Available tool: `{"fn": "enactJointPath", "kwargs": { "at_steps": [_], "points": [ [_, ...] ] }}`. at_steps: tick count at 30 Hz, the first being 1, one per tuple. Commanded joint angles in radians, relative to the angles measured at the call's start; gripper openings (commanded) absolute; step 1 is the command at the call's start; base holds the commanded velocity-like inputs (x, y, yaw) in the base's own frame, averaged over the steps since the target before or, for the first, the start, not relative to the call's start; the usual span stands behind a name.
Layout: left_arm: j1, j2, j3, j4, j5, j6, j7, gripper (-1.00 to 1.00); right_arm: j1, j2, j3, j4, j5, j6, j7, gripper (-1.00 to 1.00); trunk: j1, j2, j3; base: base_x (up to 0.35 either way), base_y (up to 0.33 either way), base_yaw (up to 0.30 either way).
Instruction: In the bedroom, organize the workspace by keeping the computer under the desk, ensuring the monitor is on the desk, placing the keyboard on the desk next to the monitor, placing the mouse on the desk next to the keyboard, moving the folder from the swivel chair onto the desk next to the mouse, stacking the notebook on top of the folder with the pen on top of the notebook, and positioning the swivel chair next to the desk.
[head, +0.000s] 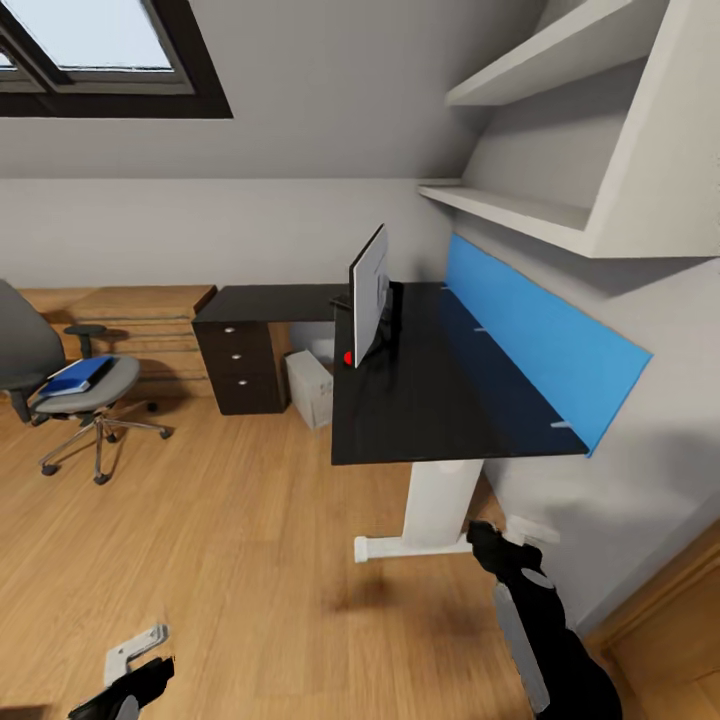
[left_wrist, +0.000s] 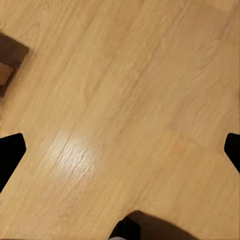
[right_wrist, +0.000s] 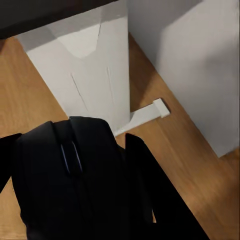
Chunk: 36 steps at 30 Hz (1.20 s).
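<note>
Right pincer (right_wrist: 75, 165) clamped on black mouse (right_wrist: 70, 165), left pincer (left_wrist: 120, 150) apart over floor (left_wrist: 130, 90), monitor (head: 368, 295) on counter (head: 440, 400) at its left edge, blue folder (head: 78, 376) on swivel chair (head: 70, 385)

Right arm (head: 545, 640) here is glossy black, rounded and bulky, with a pale grey strip running down its length. Over at the left arm (head: 130, 680), black casing too, topped by a light grey metal bracket with small holes. The left pincer (left_wrist: 120, 150) shows plain black fingertips (left_wrist: 10, 150).
</note>
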Motion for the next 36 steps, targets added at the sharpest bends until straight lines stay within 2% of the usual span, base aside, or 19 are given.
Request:
{"fn": "enactJointPath", "kwargs": {
  "at_steps": [1, 2, 3, 4, 6, 9, 10, 11, 16, 19, 22, 26, 28, 29, 32, 36],
  "points": [
    [0.0, 0.0, -0.002, 0.035, 0.005, -0.036, 0.005, 1.0, 0.004, 0.0, 0.0, 0.001, -0.009, 0.001, -0.007, -1.0, 0.0, -0.001, -0.001, 0.0, 0.0, 0.0],
    [0.0, 0.0, -0.002, 0.065, -0.006, -0.071, 0.002, 1.0, 0.01, 0.0, 0.0, 0.009, -0.009, 0.0, -0.007, -1.0, 0.0, -0.001, -0.001, 0.0, 0.0, 0.0],
    [0.0, 0.0, -0.002, 0.11, -0.034, -0.118, -0.006, 1.0, 0.019, 0.0, 0.0, 0.028, -0.009, -0.002, -0.007, -1.0, 0.0, -0.001, 0.0, 0.0, 0.0, 0.0],
    [0.0, -0.004, -0.003, 0.275, -0.131, -0.295, -0.071, 1.0, 0.031, 0.0, 0.002, 0.157, -0.008, -0.092, -0.004, -1.0, 0.0, -0.001, 0.0, 0.0, 0.0, -0.024],
    [0.0, -0.004, -0.004, 0.331, -0.146, -0.332, -0.083, 1.0, 0.033, -0.002, 0.001, 0.229, -0.001, -0.17, -0.005, -1.0, 0.0, -0.001, 0.0, 0.0, 0.0, -0.012],
    [0.0, -0.01, -0.005, 0.372, -0.152, -0.348, -0.089, 1.0, 0.035, -0.004, 0.001, 0.354, 0.04, -0.259, -0.007, -1.0, 0.0, -0.001, 0.0, 0.0, 0.0, -0.003],
    [0.0, -0.013, -0.005, 0.382, -0.154, -0.351, -0.09, 1.0, 0.036, -0.001, 0.003, 0.519, 0.112, -0.469, -0.007, -1.0, 0.0, -0.001, 0.002, 0.0, 0.0, 0.0],
    [0.0, -0.013, -0.005, 0.383, -0.154, -0.352, -0.09, 1.0, 0.036, -0.001, 0.004, 0.597, 0.144, -0.561, -0.008, -1.0, 0.0, -0.001, 0.003, 0.0, 0.0, 0.033],
    [0.0, -0.015, -0.005, 0.385, -0.154, -0.351, -0.09, 1.0, 0.036, -0.002, 0.004, 0.787, 0.187, -0.777, -0.007, -1.0, 0.0, -0.001, 0.011, -0.103, 0.078, 0.098],
    [0.0, -0.02, -0.007, 0.395, -0.154, -0.35, -0.09, 1.0, 0.035, -0.002, 0.005, 0.855, 0.193, -0.859, -0.006, -1.0, 0.0, -0.001, 0.015, -0.229, 0.186, 0.157],
    [0.0, -0.023, -0.03, 0.424, -0.155, -0.351, -0.09, 1.0, 0.035, -0.001, 0.005, 0.907, 0.195, -0.924, -0.003, -1.0, 0.0, -0.001, 0.019, -0.252, 0.214, 0.174],
    [0.0, -0.024, -0.108, 0.444, -0.154, -0.354, -0.087, 1.0, 0.035, 0.0, 0.006, 0.937, 0.195, -0.985, -0.001, -1.0, 0.0, -0.001, 0.025, -0.258, 0.221, 0.168],
    [0.0, -0.025, -0.131, 0.45, -0.153, -0.355, -0.086, 1.0, 0.034, 0.001, 0.006, 0.95, 0.195, -0.998, -0.001, -1.0, 0.0, -0.001, 0.027, -0.26, 0.223, 0.138],
    [0.0, -0.047, -0.143, 0.468, -0.152, -0.355, -0.086, 1.0, 0.034, 0.002, 0.006, 0.957, 0.195, -1.004, 0.0, -1.0, 0.0, -0.001, 0.029, -0.261, 0.223, 0.095],
    [0.0, -0.059, -0.147, 0.475, -0.153, -0.364, -0.086, 1.0, 0.034, 0.002, 0.006, 0.959, 0.195, -1.006, 0.0, -1.0, 0.0, -0.001, 0.033, -0.188, 0.192, 0.053],
    [0.0, -0.063, -0.147, 0.478, -0.153, -0.419, -0.084, 1.0, 0.034, 0.002, 0.006, 0.96, 0.195, -1.007, 0.0, -1.0, 0.0, -0.001, 0.04, -0.041, 0.052, 0.01]
  ]
}}
